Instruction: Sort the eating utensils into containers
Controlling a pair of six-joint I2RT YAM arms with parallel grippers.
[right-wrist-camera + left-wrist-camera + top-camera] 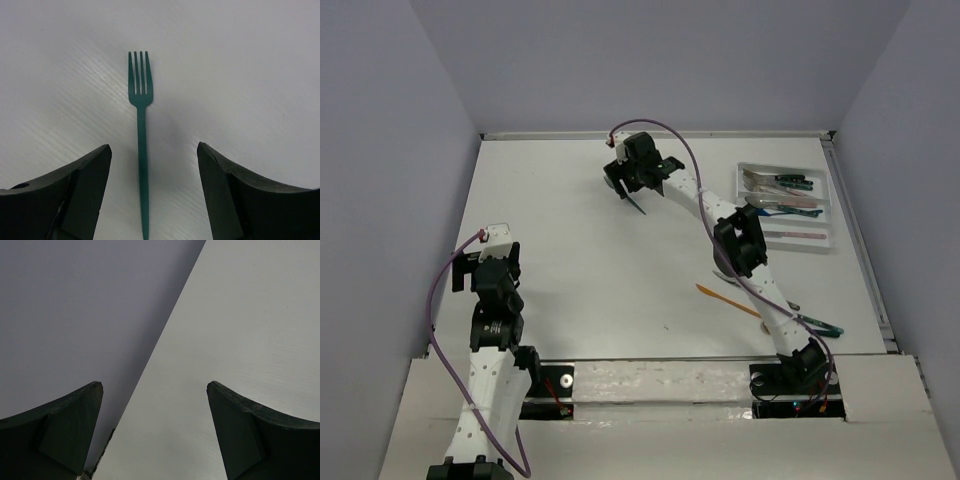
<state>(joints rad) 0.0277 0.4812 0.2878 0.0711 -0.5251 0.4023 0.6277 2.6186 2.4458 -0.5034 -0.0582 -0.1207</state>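
The right fingers (75,195) stand apart either side of a teal fork (141,125) lying flat on the table (240,75), touching neither; the frame's lower edge cuts off its handle end. From above, the white tray (827,210) holds utensils (785,183) too small to tell apart. An orange utensil (725,300) disappears under the right arm (745,245). The left fingers (65,430) are spread wide, empty

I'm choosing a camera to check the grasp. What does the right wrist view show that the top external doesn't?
Only right wrist: the teal fork's four tines, with gaps between its handle and both fingers. Only top external: the white tray holding utensils, an orange utensil on the table, the left arm. Both: the fork lying on the table at those fingers.
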